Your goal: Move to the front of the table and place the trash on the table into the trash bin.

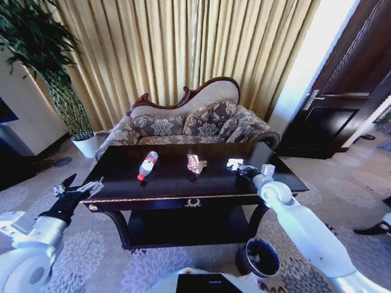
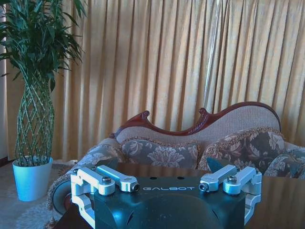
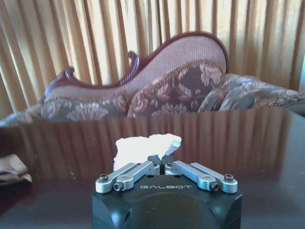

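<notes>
Three pieces of trash sit on the dark counter (image 1: pixel 122 183) as I work from its front: a bottle (image 1: pixel 147 165) toward the left, a snack wrapper (image 1: pixel 195 163) mid-surface, a white tissue (image 1: pixel 234 163) to the right. My right gripper (image 3: pixel 164 162) has its fingers pressed together on the tissue's near edge; I judge a clean, straight lift will keep the soft wad from slipping. The left gripper (image 1: pixel 78 188) hangs spread off the counter's left corner. The trash bin (image 1: pixel 259 257) stands on the carpet below the right arm; I can make out nothing inside it.
</notes>
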Available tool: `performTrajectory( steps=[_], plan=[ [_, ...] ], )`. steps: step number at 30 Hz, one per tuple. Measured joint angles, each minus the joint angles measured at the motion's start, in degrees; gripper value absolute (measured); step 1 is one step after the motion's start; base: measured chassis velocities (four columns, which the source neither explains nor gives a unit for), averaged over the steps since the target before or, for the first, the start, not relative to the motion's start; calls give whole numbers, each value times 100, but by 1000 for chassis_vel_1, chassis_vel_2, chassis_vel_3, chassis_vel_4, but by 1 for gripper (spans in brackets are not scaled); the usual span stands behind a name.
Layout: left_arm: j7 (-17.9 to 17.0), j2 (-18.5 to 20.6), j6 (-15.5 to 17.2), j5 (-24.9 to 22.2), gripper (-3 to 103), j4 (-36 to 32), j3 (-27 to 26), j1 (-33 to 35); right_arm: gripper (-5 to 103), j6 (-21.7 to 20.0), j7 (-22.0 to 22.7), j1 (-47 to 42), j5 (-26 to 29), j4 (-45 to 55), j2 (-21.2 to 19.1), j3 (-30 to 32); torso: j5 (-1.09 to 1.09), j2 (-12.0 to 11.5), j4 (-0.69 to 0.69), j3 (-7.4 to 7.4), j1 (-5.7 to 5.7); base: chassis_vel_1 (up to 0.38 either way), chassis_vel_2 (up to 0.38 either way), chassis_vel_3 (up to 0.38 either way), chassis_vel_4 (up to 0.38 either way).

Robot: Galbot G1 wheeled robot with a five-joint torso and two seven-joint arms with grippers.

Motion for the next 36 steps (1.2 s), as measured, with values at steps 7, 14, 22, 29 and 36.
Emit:
performTrajectory(
  steps=[7, 14, 22, 29, 36],
  plan=[
    [2, -69, -109, -4, 100, 0, -16, 13, 0, 335, -107, -974, 11, 1042, -59, 914, -2, 1, -3, -1, -1, 0, 0, 0, 0],
    [69, -75, -172, -179, 100, 0, -106, -26, 0, 408, -6, -1803, -122, 2070, 345, 1520, -1, 1, 0, -1, -1, 0, 0, 0, 0],
    [69, -109, -126, -206, 100, 0, -96, -19, 0, 637, -167, -2919, -760, 2721, 776, 2003, 0, 1, -2, -1, -1, 0, 0, 0, 0],
    [91, -48, -113, -318, 100, 0, -200, 29, 0, 694, -318, -3467, -846, 3186, 1131, 2461, -1, 1, -1, 0, -1, 0, 0, 0, 0],
    [142, -6, -115, -355, 100, 0, -215, 69, 0, 695, -431, -3707, -989, 3402, 1321, 2512, -1, 1, -1, 0, -1, 0, 0, 0, 0]
  ],
)
